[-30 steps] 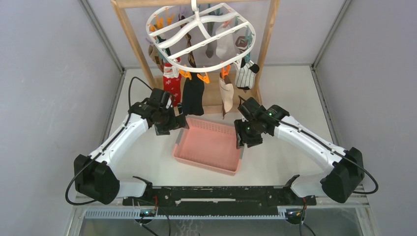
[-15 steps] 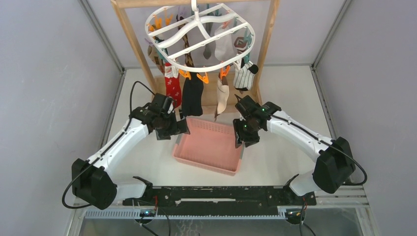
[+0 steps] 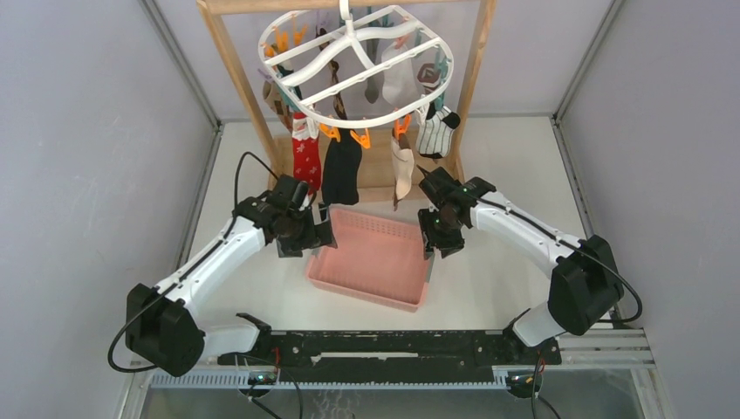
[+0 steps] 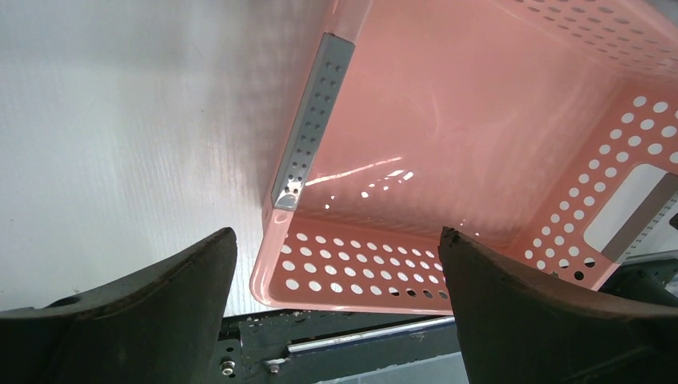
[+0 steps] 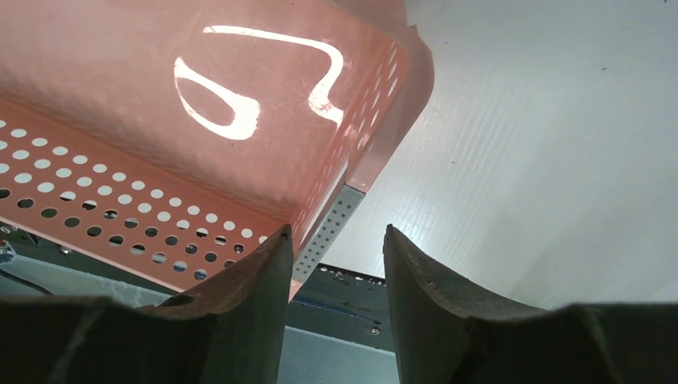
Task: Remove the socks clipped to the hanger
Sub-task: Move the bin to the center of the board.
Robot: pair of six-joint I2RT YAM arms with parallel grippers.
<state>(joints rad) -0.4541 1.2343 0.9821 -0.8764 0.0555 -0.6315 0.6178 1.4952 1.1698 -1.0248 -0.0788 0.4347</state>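
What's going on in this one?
Two robot arms are set to pull small mixed fabric socks off a white plastic oval hanger hung from a wooden frame. No sock has landed yet: they all hang clipped, and the pink perforated plastic basket on the table is empty. The left gripper and right gripper are both open and empty, hovering by the basket's far corners.

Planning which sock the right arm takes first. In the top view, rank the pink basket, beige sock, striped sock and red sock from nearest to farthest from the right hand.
1. pink basket, directly beside the right hand, on its left.
2. beige sock, hanging just behind it.
3. white black-striped sock, farther back, right side.
4. red patterned sock, far across on the left.
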